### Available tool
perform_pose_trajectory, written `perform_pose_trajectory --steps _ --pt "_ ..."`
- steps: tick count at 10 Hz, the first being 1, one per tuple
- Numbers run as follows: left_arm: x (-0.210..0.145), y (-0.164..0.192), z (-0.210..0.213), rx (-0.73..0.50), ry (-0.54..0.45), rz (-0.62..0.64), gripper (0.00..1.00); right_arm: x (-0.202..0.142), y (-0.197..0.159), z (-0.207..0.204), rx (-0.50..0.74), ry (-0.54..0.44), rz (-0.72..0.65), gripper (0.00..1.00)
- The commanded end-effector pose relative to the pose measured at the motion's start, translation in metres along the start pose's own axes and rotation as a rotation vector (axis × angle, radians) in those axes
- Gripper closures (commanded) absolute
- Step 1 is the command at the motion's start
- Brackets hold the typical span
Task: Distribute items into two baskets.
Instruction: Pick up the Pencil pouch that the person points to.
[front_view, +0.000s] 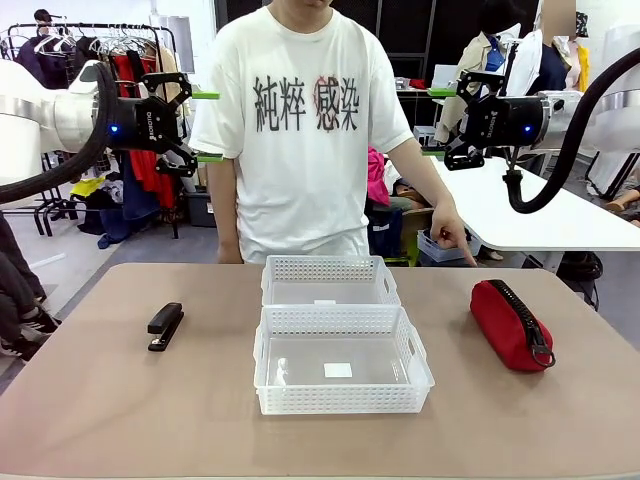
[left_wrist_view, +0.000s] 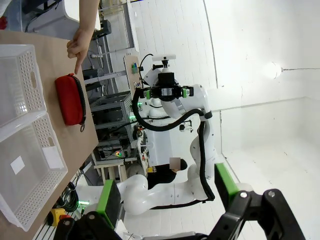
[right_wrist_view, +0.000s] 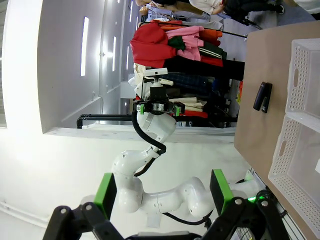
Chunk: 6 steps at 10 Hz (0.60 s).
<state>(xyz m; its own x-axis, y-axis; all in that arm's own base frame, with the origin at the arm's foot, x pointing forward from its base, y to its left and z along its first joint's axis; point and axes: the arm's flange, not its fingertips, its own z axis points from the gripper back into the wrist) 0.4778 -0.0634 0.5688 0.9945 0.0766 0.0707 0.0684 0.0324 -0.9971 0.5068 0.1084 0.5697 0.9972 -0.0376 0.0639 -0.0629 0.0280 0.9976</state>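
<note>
near basket against far basket, stapler left, pouch right

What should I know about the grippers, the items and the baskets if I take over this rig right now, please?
Left gripper: open, holding nothing, raised off the table on the left.
Right gripper: open, holding nothing, raised on the right.
Stapler lies on the table left of the baskets; red pouch lies to their right, with the person's hand pointing down at it.
Near basket and far basket sit end to end mid-table, both empty.
Done: nothing placed yet.
Left: both items go into the baskets.
</note>
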Motion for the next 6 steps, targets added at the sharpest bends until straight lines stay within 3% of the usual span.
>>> perform_pose_trajectory --steps 1,6 --pt "-0.0005 -0.0022 0.0013 -0.002 -0.003 -0.004 0.00 -0.0004 0.0005 -0.0006 0.003 0.000 0.000 0.00" --pt "-0.0005 -0.0022 0.0013 -0.002 -0.003 -0.004 0.00 0.0000 0.0000 0.0000 0.000 0.000 0.000 0.00"
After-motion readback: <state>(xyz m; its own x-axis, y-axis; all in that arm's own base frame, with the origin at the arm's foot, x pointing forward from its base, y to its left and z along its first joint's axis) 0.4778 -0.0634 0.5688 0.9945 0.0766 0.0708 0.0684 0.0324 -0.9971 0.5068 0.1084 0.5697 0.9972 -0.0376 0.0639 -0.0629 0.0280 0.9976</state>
